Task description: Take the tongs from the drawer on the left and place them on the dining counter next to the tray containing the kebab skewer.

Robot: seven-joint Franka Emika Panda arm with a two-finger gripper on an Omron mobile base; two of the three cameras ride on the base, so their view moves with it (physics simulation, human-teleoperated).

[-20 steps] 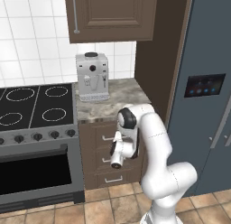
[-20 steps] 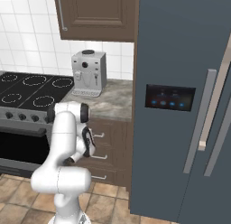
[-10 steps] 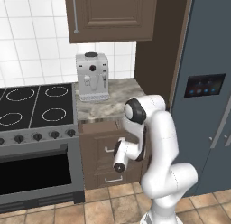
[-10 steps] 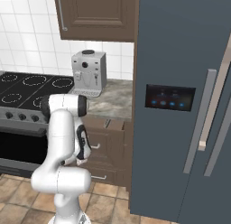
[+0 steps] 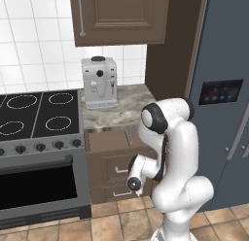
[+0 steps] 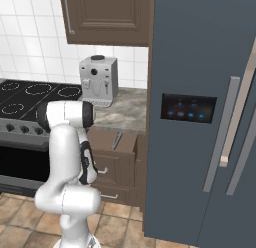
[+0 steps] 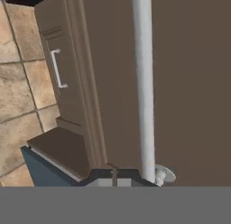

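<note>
We judge the step in hand to be opening the drawer (image 6: 114, 148), which stands pulled out under the small marbled tabletop (image 5: 124, 106) that carries the coffee machine (image 5: 99, 83). The tongs (image 6: 116, 140) lie inside it, a slim grey piece along the open top, seen best from the right base view. The tool (image 5: 134, 183) hangs low in front of the lower drawer fronts, clenched with its tips together, and we cannot see anything held between them. In the hand view a silver bar handle (image 7: 144, 83) runs close past the camera (which drawer it belongs to we cannot tell).

To do this well, we would release the tool, lift it clear of the drawer front, come down from above and close across both arms of the tongs near their middle.

We can read no brand or writing; the fridge panel (image 6: 188, 108) shows only small blue lights.
</note>
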